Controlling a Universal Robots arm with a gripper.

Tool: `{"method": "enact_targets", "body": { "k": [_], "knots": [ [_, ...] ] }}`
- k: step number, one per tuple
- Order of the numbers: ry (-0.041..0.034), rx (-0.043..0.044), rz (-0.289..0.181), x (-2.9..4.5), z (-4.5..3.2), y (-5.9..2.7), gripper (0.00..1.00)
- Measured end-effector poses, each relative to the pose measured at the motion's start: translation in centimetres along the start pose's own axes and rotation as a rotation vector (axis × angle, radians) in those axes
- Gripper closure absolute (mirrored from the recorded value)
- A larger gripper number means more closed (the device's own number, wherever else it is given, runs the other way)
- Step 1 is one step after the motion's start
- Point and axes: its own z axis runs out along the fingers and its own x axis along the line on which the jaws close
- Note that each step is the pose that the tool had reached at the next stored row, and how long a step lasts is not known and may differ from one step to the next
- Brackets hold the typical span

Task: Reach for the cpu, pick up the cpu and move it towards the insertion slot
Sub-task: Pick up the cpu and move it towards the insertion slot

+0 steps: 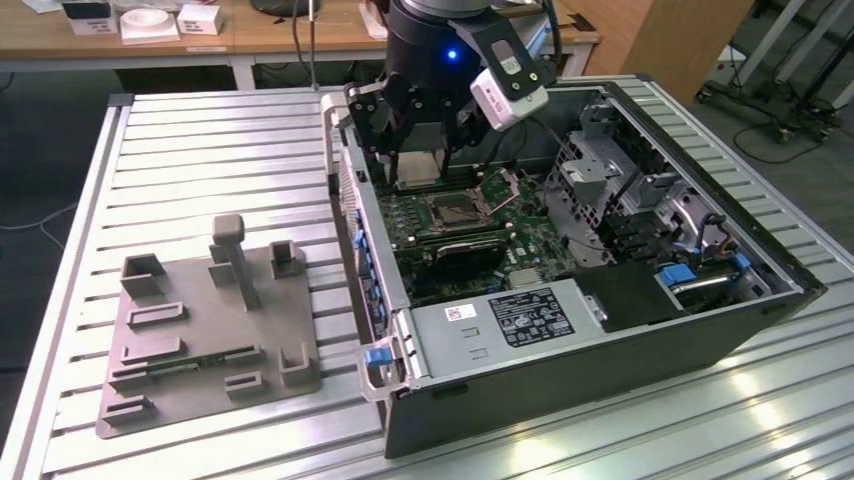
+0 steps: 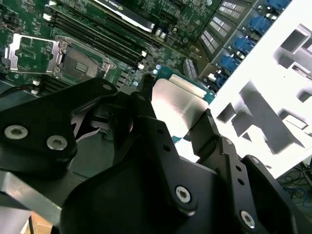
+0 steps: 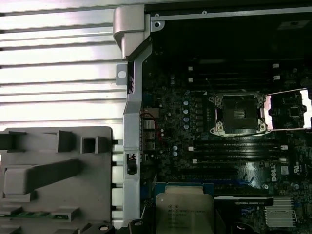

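Between the gripper's (image 2: 178,114) clenched fingers (image 2: 207,129) sits the cpu (image 2: 178,105), edge-held; it looks light, stiff, fragile.

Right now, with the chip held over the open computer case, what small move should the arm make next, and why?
Probably a short sideways carry toward the insertion slot. The gripper is shut on the cpu, which hangs above the motherboard but off to one side of the socket. The socket's retaining frame stands open, so the dark centre looks ready once the chip is above it.

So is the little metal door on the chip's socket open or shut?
Open. The retaining frame is swung off the insertion slot, whose dark centre shows bare.
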Motion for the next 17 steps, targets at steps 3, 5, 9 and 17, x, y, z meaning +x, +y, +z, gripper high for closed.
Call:
{"method": "enact_targets", "body": {
  "k": [3,5,9,17],
  "knots": [
    [0.0000,0.0000,0.000,-0.27,0.03,0.01,0.45],
    [0.0000,0.0000,0.000,-0.46,0.04,0.01,0.45],
    [-0.0001,0.0000,0.000,-0.83,0.08,0.02,0.45],
    [-0.0001,0.0000,0.000,-1.52,0.16,0.03,0.45]
  ]
}}
